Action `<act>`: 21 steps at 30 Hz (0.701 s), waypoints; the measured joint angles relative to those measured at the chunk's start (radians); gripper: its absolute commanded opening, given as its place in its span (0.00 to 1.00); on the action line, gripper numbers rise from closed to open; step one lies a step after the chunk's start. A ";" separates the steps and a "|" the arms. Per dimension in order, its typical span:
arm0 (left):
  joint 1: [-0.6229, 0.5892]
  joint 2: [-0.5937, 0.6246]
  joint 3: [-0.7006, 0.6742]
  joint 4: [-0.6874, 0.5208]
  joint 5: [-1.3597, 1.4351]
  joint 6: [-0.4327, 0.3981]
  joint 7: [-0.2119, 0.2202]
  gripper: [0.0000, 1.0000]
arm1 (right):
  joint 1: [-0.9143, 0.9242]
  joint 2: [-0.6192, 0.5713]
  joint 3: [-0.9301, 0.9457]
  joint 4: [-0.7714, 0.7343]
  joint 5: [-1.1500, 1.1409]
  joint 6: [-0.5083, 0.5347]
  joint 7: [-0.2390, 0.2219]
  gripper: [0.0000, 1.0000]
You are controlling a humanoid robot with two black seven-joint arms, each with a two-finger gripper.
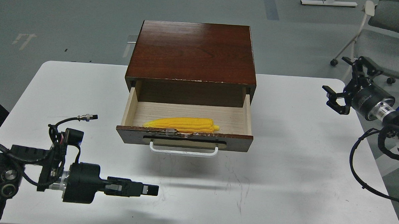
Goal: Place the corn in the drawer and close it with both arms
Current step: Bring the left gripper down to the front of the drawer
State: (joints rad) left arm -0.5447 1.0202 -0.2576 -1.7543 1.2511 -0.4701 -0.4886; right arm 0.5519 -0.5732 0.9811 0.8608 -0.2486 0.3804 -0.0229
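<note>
The drawer [238, 142] is pulled out of the dark reddish-brown cabinet [192, 51], showing its pale wood inside. The yellow corn [182, 124] lies lengthwise in the drawer, just behind the chipped front, with its tapered end to the left. The white bar handle [183, 151] faces me. My left gripper [150, 190] points right, well above the table, in front of and left of the drawer and apart from it; its fingers overlap side-on. My right gripper [342, 84] hovers at the table's right edge, claws spread wide and empty.
The white table [284, 183] carries the cabinet at its far middle. A grey wheeled chair [385, 19] stands on the floor behind the right arm. Black cables [362, 166] hang from the right arm over the table's right edge.
</note>
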 measured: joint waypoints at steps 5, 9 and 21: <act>0.005 -0.019 -0.006 0.000 -0.038 0.062 0.000 0.07 | -0.001 0.000 -0.001 -0.009 0.000 0.000 0.000 1.00; 0.005 -0.023 -0.008 0.001 -0.081 0.116 0.000 0.09 | -0.002 0.000 -0.001 -0.009 0.000 0.000 0.000 1.00; 0.023 -0.063 0.000 0.014 -0.090 0.127 0.000 0.10 | -0.006 -0.001 -0.024 -0.011 0.000 0.000 0.000 1.00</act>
State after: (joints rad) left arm -0.5213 0.9572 -0.2576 -1.7406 1.1613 -0.3434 -0.4886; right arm 0.5455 -0.5738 0.9572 0.8499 -0.2485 0.3804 -0.0229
